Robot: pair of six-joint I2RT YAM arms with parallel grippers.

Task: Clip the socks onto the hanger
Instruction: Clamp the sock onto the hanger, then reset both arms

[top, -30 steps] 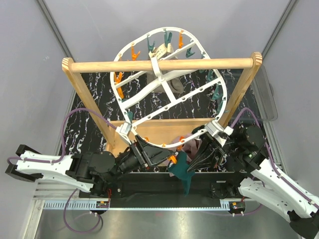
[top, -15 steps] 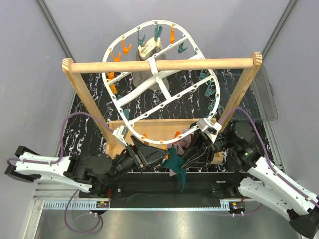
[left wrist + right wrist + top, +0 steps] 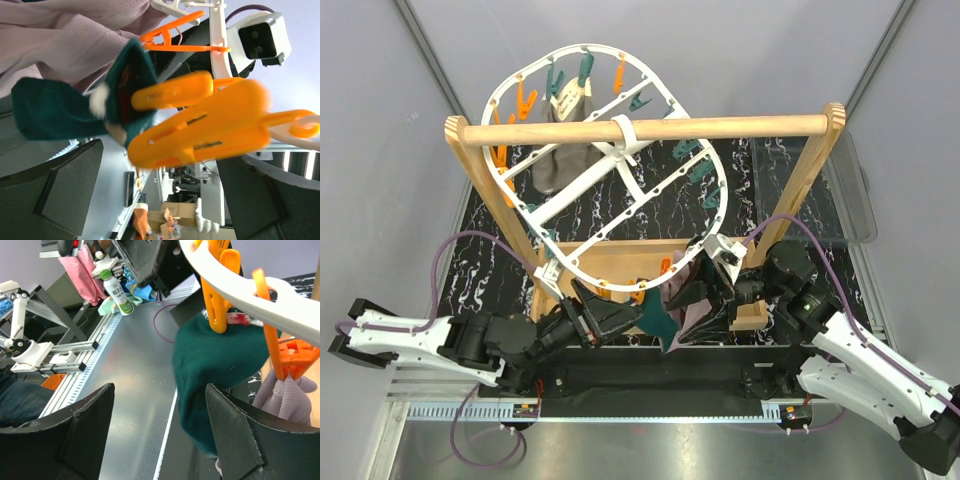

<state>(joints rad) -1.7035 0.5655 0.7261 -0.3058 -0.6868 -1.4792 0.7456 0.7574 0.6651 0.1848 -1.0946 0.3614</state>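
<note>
From above, both grippers' tips show in front of the cloth, and the orange clothespin (image 3: 200, 125) blurs at the left wrist. It pins the teal sock (image 3: 60, 117) at the hanger (image 3: 300, 320)'s near rim, beside the mauve sock (image 3: 286, 396). The left gripper (image 3: 160, 172) and right gripper (image 3: 159, 395) gape wide, gripping nothing.

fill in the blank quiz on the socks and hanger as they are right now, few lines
1. The teal sock hangs from an ___ clothespin on the hanger.
2. The hanger is hooked over a ___ rail.
3. The left gripper and the right gripper both have their jaws ___, holding nothing.

Missing words: orange; wooden; open
</note>
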